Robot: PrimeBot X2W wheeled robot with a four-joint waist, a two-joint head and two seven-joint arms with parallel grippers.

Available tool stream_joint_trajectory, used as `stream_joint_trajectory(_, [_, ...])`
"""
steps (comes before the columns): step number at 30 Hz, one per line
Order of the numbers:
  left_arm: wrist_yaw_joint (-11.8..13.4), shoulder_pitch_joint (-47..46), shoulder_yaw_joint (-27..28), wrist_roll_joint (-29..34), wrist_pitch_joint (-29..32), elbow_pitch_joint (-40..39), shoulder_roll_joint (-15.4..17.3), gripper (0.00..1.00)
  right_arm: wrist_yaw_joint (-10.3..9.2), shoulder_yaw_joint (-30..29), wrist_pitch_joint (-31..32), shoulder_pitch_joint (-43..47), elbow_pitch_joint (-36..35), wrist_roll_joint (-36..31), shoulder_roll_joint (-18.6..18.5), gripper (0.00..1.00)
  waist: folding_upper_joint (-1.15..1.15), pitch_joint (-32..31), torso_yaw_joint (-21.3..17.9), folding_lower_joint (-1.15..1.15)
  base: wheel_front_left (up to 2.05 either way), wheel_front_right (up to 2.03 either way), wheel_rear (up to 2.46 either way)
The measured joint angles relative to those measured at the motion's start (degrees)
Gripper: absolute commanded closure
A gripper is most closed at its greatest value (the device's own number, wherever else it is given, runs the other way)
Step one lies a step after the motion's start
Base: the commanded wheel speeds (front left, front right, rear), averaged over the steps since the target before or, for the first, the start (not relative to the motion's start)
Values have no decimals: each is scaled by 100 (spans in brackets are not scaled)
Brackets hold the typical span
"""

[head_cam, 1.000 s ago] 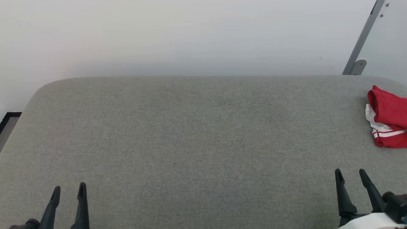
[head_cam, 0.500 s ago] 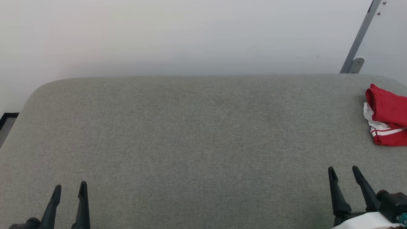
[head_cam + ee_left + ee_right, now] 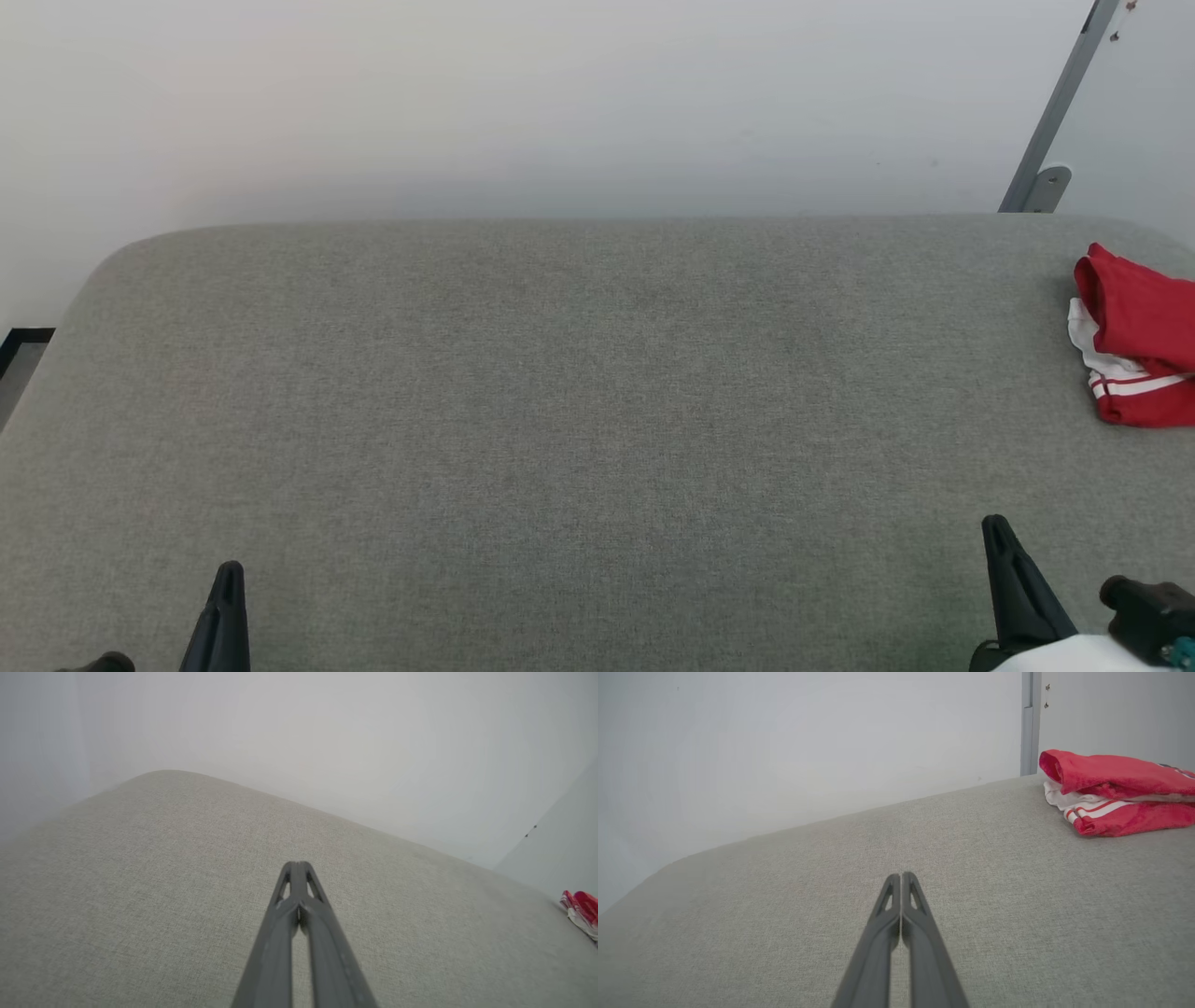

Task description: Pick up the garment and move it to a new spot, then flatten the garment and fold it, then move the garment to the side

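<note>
The garment point(image 3: 1137, 341) lies folded in a red-and-white bundle at the far right of the grey padded table point(image 3: 560, 392), cut off by the head view's right edge. The right wrist view shows the garment point(image 3: 1115, 793) at its upper right, with striped trim along the fold. A sliver of the garment point(image 3: 581, 907) sits at the left wrist view's right edge. My left gripper point(image 3: 227, 579) rests at the lower left, shut and empty. My right gripper point(image 3: 999, 537) stays at the lower right, shut and empty, well short of the garment. Both wrist views show my left gripper point(image 3: 298, 865) and my right gripper point(image 3: 901, 877) with fingers pressed together.
A plain white wall rises behind the table. A grey metal post point(image 3: 1055, 107) with a bracket stands at the back right corner. The table's left edge drops to a dark floor strip point(image 3: 21, 347).
Both grippers have gone from open to shut and have drawn back towards the bottom edge of the head view. The garment has not moved.
</note>
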Motion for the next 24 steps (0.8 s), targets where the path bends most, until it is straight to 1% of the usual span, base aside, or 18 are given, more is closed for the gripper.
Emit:
stream_joint_trajectory(11, [0, -249, 15, -966, 278, 138, -110, 100, 0, -98, 289, -155, 2, 1021, 94, 100, 0, 16, -17, 0, 0, 0, 0])
stream_joint_trajectory(12, [0, -286, 23, -1104, 322, 160, -124, 100, 0, -112, 330, -169, 3, 1196, 109, 100, 0, 19, -21, 0, 0, 0, 0])
stream_joint_trajectory(14, [0, -308, 24, -1168, 357, 168, -133, 100, 0, -120, 364, -176, 3, 1288, 113, 100, 0, 20, -22, 0, 0, 0, 0])
stream_joint_trajectory(24, [0, -519, 47, -1918, 570, 267, -209, 100, 0, -178, 599, -311, 5, 2084, 176, 100, 0, 34, -38, 0, 0, 0, 0])
